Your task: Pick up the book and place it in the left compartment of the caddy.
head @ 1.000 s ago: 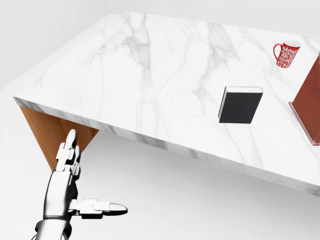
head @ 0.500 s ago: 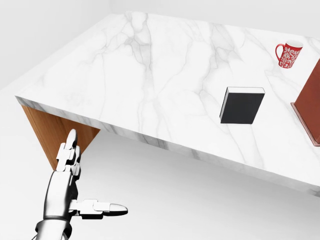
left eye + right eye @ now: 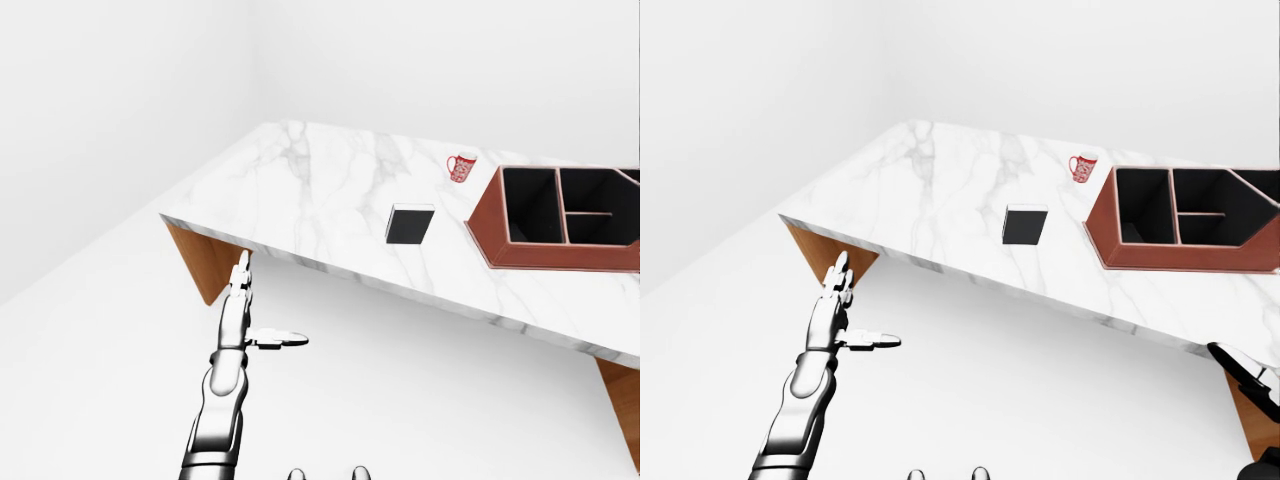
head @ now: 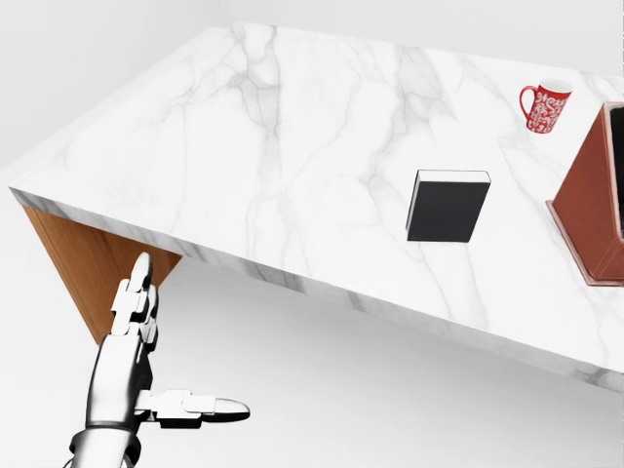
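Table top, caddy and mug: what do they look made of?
Table top: polished white marble by its grey veining, on wood-look panels. Caddy: reddish-brown, matte, perhaps leather or wood, black inside. Mug: glossy red with white pattern, likely ceramic.

bare simulated room: blank white walls (image 3: 120, 110), white floor (image 3: 400, 400), lone marble-topped table (image 3: 300, 180).

**Non-task items in view**

Marble table (image 3: 300, 190): white top with grey veining, wood-brown base panels showing under its left corner and, in the left-eye view, at the far right edge. Red mug (image 4: 543, 106) with white pattern stands upright on the tabletop near the top right of the head view, handle on its left. Plain white floor (image 3: 400, 400) and white walls (image 3: 120, 120) around.
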